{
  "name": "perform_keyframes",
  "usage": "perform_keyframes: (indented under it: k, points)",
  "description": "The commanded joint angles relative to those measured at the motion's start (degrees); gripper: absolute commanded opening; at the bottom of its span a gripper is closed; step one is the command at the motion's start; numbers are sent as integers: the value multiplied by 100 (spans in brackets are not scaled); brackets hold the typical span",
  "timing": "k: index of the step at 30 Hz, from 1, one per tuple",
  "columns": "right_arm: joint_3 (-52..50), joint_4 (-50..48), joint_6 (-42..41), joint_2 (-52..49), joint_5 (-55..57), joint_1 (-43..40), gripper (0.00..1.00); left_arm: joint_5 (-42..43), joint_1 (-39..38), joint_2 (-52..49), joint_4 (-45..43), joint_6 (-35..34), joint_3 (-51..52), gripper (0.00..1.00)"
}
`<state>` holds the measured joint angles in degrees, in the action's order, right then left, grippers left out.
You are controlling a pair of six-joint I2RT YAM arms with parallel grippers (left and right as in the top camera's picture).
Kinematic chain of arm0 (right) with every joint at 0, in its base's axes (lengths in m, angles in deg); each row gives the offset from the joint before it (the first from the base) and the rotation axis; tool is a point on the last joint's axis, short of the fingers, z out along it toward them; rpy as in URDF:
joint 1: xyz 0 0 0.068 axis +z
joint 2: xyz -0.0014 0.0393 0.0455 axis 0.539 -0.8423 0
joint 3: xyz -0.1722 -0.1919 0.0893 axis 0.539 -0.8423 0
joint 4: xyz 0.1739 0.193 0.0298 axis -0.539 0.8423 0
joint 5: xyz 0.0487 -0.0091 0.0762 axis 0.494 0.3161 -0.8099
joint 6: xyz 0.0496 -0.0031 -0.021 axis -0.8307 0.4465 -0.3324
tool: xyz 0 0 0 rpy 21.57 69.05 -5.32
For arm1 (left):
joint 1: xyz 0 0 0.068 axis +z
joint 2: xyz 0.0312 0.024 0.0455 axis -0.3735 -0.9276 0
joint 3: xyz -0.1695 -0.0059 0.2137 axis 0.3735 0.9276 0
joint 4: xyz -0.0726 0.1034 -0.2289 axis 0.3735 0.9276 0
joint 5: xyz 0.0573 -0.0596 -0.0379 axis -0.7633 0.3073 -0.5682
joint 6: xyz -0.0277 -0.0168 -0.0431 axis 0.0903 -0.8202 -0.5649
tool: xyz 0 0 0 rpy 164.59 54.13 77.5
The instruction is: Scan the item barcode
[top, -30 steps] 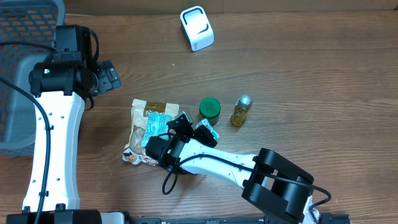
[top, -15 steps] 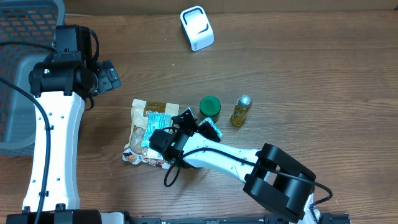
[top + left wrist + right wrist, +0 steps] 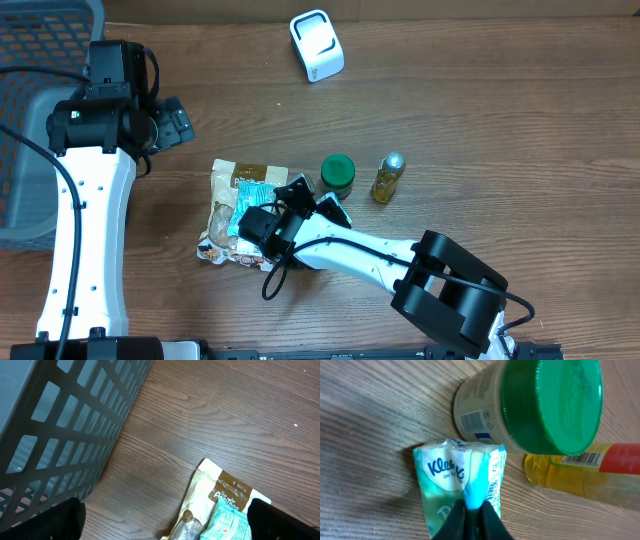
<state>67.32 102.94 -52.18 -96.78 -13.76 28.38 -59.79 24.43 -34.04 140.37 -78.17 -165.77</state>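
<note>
Two right jaws of the right gripper (image 3: 472, 512) stand narrow, pinched on the near end seam of the tissue pack (image 3: 462, 482). The pack stretches away from them over the counter (image 3: 365, 420), its far end just beside the green-lidded jar (image 3: 540, 405), with the yellow bottle (image 3: 580, 475) to its right. The white scanner (image 3: 317, 45) sits well apart. The left gripper (image 3: 167, 512) hangs with jaws wide and empty, near the gray basket (image 3: 60, 425).
</note>
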Motion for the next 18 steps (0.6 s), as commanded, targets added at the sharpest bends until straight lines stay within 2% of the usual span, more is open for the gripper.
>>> perform_keyframes:
  k: [1,7,11,14,18]
  points:
    - [-31,-22,-59,-28,-76,-31,11,-76,11,26,-4,70,-52,99]
    - [-31,-258,-59,-28,-385,-33,17,-76,11,26,-4,70,-52,100]
    - [-26,-339,-59,-26,-446,-31,18,-76,11,26,-4,70,-52,100]
    - [-13,-328,-59,-26,-435,-35,22,-76,11,26,-4,70,-52,99]
    - [98,-262,-61,-15,-437,-186,22,-76,11,26,-4,70,-52,99]
